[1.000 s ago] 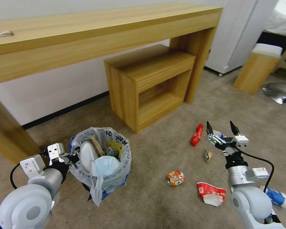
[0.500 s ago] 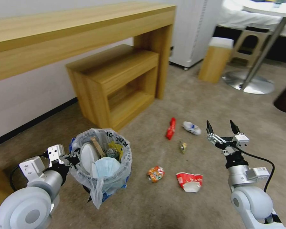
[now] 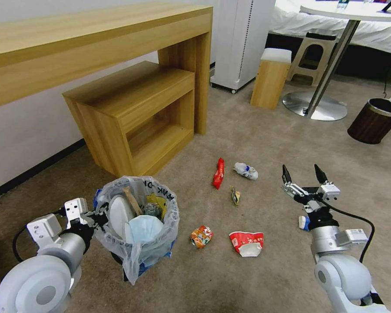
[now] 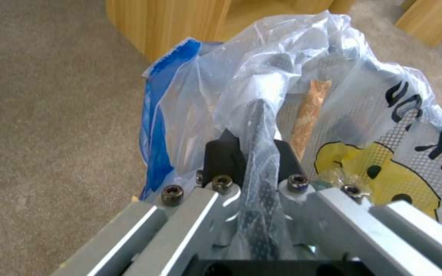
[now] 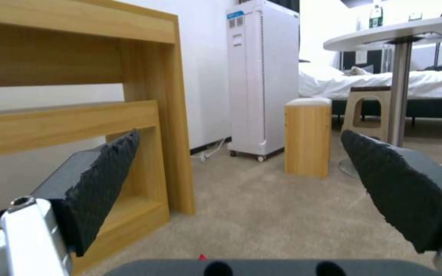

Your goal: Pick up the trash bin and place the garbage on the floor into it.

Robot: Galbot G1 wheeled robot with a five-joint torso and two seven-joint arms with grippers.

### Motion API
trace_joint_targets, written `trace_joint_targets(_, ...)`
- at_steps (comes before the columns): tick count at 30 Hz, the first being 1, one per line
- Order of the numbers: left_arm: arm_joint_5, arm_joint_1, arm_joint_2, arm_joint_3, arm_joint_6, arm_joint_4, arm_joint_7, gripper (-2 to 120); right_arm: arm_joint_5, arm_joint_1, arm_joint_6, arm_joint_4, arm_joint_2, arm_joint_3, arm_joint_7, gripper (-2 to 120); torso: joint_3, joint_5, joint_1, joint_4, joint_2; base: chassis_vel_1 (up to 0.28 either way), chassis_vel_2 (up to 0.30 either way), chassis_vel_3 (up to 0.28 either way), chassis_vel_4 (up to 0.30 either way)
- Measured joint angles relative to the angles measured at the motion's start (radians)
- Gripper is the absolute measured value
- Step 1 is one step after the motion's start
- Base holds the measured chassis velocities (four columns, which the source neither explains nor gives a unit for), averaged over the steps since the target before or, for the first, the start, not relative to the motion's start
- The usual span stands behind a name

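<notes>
1. The left gripper is pinched on the near-left rim of the trash bin. In the left wrist view its pads press together on a fold of the plastic liner. The bin sits at the near left of the scene; whether it rests on the floor or hangs just above it, I cannot tell.
2. Already inside the bin: a white slipper, a pale blue mask and a wooden stick.
3. Litter lies on the carpet between the bin and the right arm: a crushed orange can just right of the bin, a crushed red-and-white paper cup beside it, and farther off a red wrapper, a crumpled plastic bottle and a small dark wrapper.
4. The right gripper hangs at the near right with its fingers spread wide and nothing between them, clear of the litter. A small blue-and-white item lies on the floor beside that arm.
5. Judgement: the bin is in hand and partly filled, so roughly half the job is done; at least six pieces remain to collect.
</notes>
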Motion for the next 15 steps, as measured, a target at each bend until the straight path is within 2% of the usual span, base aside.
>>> trace_joint_targets(8,-0.004,-0.001,0.0,0.0,0.001,0.002,0.001,2,0.001,0.001,0.002,-0.013,0.004,-0.01,-0.002,100,0.0,0.0,0.0,0.0,0.0,-0.004,0.004,0.007,-0.005)
trace_joint_targets(15,-0.007,-0.002,0.001,-0.002,0.002,0.001,0.004,2,-0.012,0.001,0.013,-0.024,0.008,-0.025,-0.002,100,0.0,0.0,0.0,-0.0001,0.0,-0.115,0.114,0.112,-0.12)
